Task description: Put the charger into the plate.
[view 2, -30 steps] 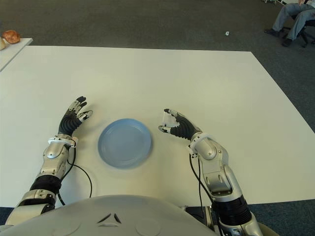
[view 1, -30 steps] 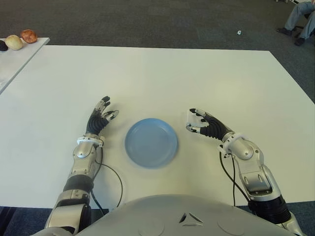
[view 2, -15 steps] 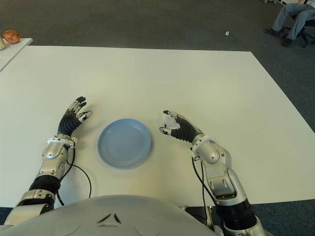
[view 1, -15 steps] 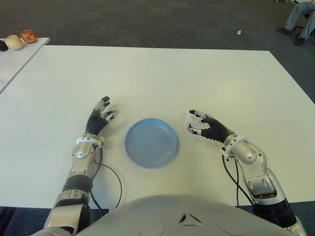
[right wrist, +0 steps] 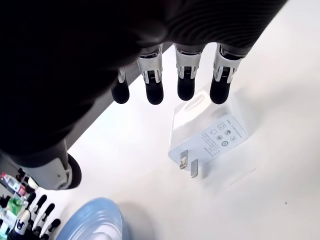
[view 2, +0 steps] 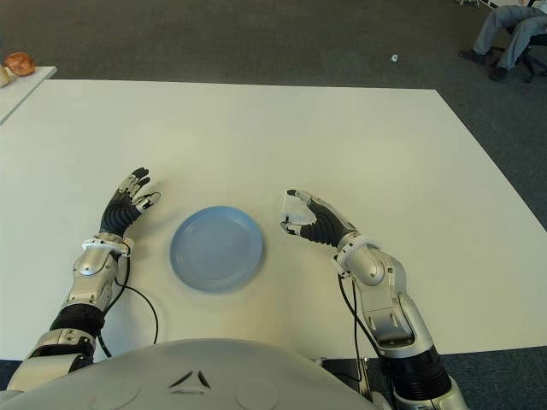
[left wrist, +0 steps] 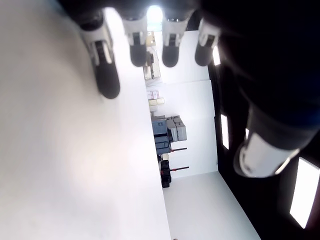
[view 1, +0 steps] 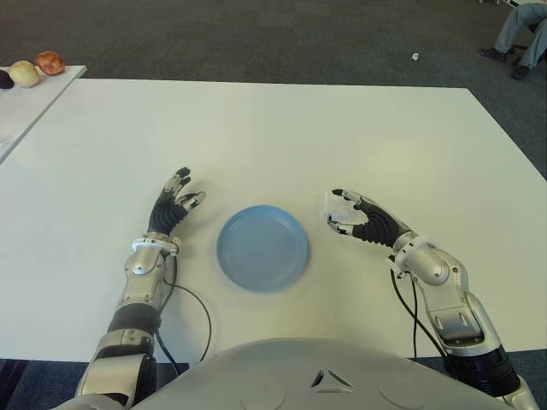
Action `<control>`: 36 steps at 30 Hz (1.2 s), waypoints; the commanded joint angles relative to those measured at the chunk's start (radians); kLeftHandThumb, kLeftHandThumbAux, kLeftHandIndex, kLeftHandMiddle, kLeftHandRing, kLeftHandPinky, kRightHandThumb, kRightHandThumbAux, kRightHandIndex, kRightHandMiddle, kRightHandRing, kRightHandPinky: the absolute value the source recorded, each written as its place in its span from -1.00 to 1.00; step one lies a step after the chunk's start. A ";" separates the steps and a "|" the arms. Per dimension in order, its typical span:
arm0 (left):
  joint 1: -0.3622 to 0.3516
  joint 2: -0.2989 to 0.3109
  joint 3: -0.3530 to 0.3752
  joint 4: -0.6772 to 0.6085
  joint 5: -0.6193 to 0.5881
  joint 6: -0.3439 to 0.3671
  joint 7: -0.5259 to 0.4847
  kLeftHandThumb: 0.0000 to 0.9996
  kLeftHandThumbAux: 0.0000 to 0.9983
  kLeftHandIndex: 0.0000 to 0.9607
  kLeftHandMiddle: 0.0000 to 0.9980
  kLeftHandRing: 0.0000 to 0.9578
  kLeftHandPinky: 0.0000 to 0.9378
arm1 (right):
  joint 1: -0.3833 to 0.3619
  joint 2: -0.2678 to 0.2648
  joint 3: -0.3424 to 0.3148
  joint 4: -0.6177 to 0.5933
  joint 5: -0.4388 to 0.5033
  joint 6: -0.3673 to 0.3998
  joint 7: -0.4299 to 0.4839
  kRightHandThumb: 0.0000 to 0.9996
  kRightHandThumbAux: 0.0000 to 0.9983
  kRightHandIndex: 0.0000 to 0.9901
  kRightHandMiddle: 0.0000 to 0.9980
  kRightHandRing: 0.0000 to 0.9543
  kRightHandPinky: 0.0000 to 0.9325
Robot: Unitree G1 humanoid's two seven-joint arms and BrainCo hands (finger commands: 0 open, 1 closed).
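Hovering right hand (open) over charger.

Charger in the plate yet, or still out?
Out. The charger lies on the table under the right hand, right of the empty plate.

The charger looks like smooth white plastic with a slight sheen, tiny grey printed marks on one face and two bare metal prongs sticking out. The plate is a soft blue, smooth, semi-matt, probably plastic or glazed, hard to say which. The table is a plain white matt top, very even, no grain. The right hand has black ribbed rubbery fingers with shiny silver metal-looking knuckle bits and black rubbery tips; the left hand has the same build. The forearms are brushed silver shells with glossy black cable. The floor beyond is dark, rough carpet
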 commanded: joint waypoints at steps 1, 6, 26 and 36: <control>0.028 0.001 -0.007 0.048 0.007 0.043 -0.019 -1.00 0.31 -0.99 -0.94 -0.95 -0.93 | 0.000 0.010 0.003 0.043 -0.048 -0.086 -0.095 -1.00 0.22 -1.00 -0.89 -0.80 -0.63; 0.026 0.003 -0.006 0.053 0.006 0.045 -0.022 -1.00 0.32 -0.99 -0.93 -0.95 -0.90 | -0.010 0.029 0.001 0.106 -0.125 -0.201 -0.254 -0.93 0.22 -1.00 -0.82 -0.75 -0.67; 0.018 0.000 -0.005 0.064 0.010 0.045 -0.011 -1.00 0.36 -0.98 -0.93 -0.94 -0.88 | -0.200 0.009 0.043 0.465 -0.329 -0.473 -0.588 -0.47 -0.02 -1.00 -0.99 -0.94 -0.84; 0.016 0.000 -0.007 0.067 0.014 0.041 -0.007 -1.00 0.36 -0.98 -0.93 -0.93 -0.88 | -0.300 -0.013 0.101 0.707 -0.375 -0.553 -0.656 -0.40 -0.09 -1.00 -1.00 -1.00 -1.00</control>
